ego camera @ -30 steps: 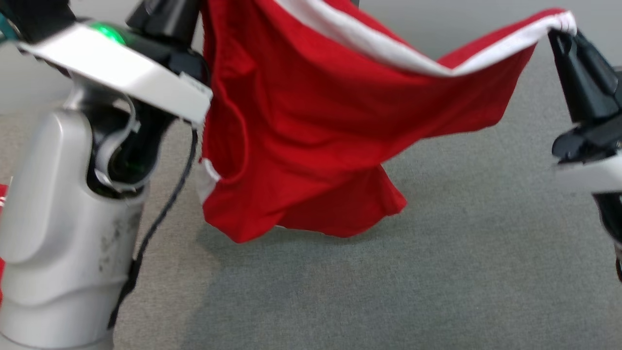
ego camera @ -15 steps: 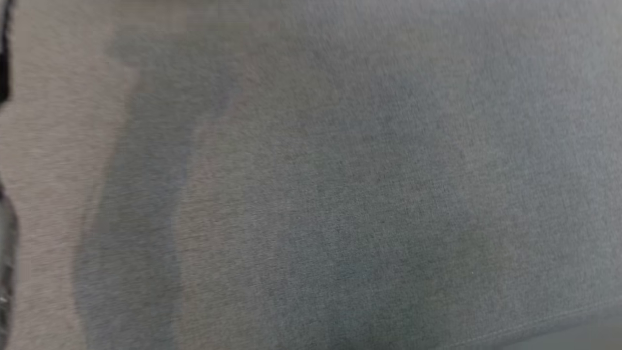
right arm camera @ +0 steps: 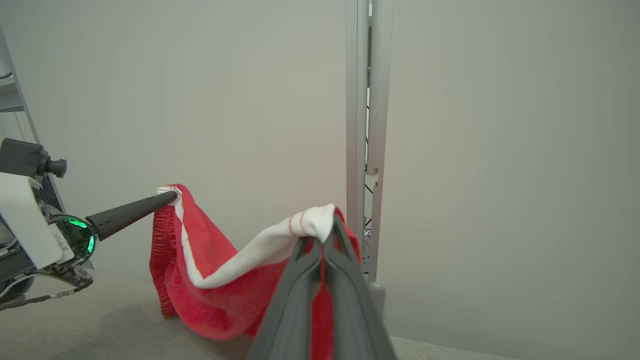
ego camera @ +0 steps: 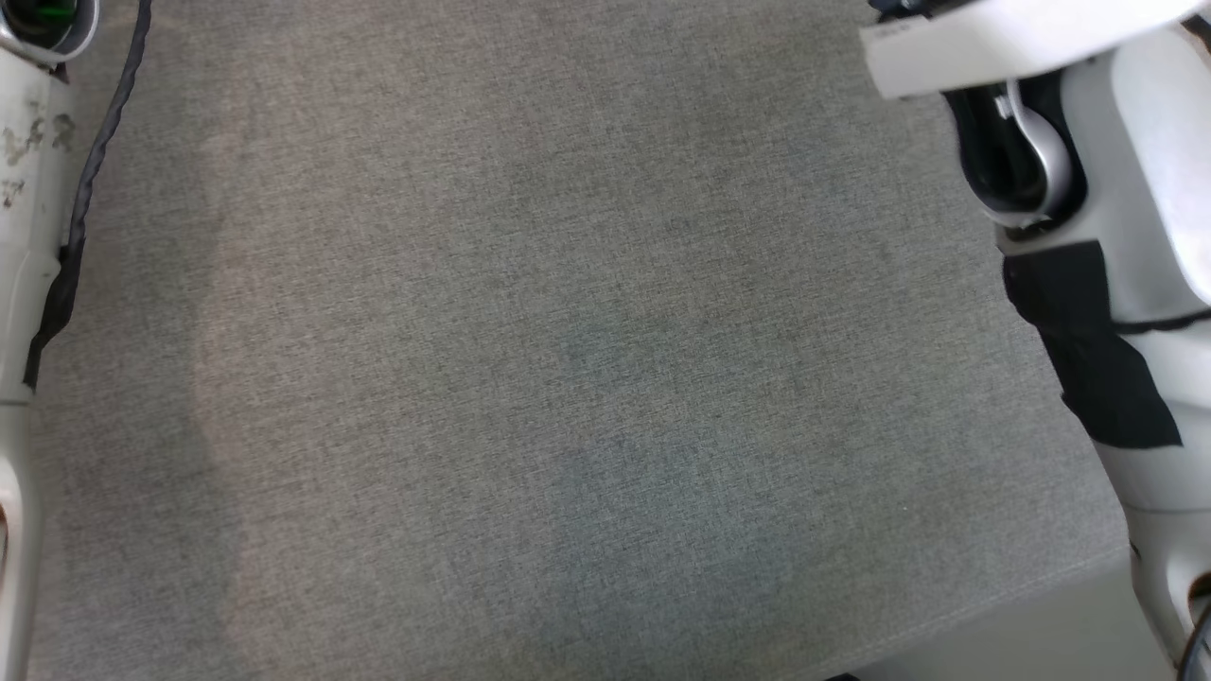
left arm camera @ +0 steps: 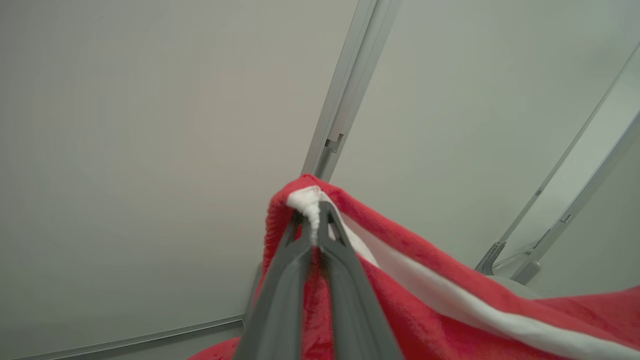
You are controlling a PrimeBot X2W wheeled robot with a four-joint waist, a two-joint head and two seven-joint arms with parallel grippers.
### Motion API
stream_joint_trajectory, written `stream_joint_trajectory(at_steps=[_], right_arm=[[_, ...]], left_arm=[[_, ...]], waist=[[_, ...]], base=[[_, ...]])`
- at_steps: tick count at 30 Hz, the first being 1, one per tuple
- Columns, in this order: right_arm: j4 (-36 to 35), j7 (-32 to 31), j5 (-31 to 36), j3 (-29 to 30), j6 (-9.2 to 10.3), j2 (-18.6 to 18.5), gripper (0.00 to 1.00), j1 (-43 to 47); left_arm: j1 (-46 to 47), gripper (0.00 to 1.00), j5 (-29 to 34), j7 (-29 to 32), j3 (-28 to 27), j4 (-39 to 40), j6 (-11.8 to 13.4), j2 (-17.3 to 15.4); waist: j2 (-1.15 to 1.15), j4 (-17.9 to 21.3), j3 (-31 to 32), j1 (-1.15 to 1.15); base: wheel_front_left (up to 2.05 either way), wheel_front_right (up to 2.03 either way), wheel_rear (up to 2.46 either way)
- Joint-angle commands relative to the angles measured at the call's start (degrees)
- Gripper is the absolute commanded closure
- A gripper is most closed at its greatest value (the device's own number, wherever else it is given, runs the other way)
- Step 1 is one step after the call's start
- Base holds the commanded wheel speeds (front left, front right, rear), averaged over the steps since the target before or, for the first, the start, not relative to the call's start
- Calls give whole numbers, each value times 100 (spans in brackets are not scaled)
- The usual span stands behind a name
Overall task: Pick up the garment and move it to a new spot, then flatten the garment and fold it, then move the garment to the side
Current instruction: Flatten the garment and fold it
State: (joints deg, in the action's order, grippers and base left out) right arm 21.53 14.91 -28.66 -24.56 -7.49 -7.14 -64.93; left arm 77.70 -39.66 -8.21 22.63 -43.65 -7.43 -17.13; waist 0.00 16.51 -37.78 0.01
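Holding the garment [right arm camera: 210, 295] aloft between both arms, the robot has it hanging from its fingers and above the grey fabric surface [ego camera: 568, 378].

Right gripper [right arm camera: 325, 231]: fingers clenched on a bunched end of the white band, at lower centre of the right wrist view.

Left gripper [left arm camera: 315, 212]: fingers pinched tight on the opposite end of the same band, at the centre of the left wrist view. A small knot of white cloth stands above the tips.

Garment: red cloth with a white band along its top edge. In the right wrist view the band runs from the left gripper at middle left to the right gripper at lower centre, sagging between them. The red body drops below that line. Its lowest fold appears to hang just above the surface, though the angle does not settle whether it touches.

Head view: looks down on the grey surface, with the left forearm [ego camera: 24, 236] at the left edge and the right forearm [ego camera: 1135, 236] at the upper right.

Background: a pale wall and an upright metal post [right arm camera: 367, 125] behind the garment.

Assessment: the carry to a new spot looks to be under way, with flattening and folding not begun. The governing relation is that the long axis lies along the band, spanning gripper to gripper, with the cloth hanging downward from both. Each arm holds one end, so neither is nearer. Laying it flat probably calls for spreading the grippers to take out the sag, then lowering both together.
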Motion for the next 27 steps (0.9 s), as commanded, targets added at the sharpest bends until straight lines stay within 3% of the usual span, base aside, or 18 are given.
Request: stream_joint_trajectory(at_steps=[1,7,14,21,27], right_arm=[[-208,41,-74,83,-1,-135,100,220],[-682,40,-211,326,-1,-353,100,915],[-1112,37,-149,627,-1,-672,100,2297],[-1462,38,-352,1221,-1,-616,100,3750],[-1879,38,-268,1854,-1,-449,100,4998]], left_arm=[[-106,100,-289,-108,97,201,1,-124],[-658,100,-971,-281,307,690,0,-224],[-1978,100,-1593,-558,668,1593,-1,-152],[-3657,100,-1228,-698,741,2642,-1,-197],[-5202,100,-693,-701,175,3374,20,318]], waist=[[0,-51,58,-1],[0,-216,339,-1],[0,-575,905,-1],[0,-800,1348,-1],[0,-970,1740,-1]], base=[[0,0,0],[0,0,0],[0,0,0],[0,0,0],[0,0,0]])
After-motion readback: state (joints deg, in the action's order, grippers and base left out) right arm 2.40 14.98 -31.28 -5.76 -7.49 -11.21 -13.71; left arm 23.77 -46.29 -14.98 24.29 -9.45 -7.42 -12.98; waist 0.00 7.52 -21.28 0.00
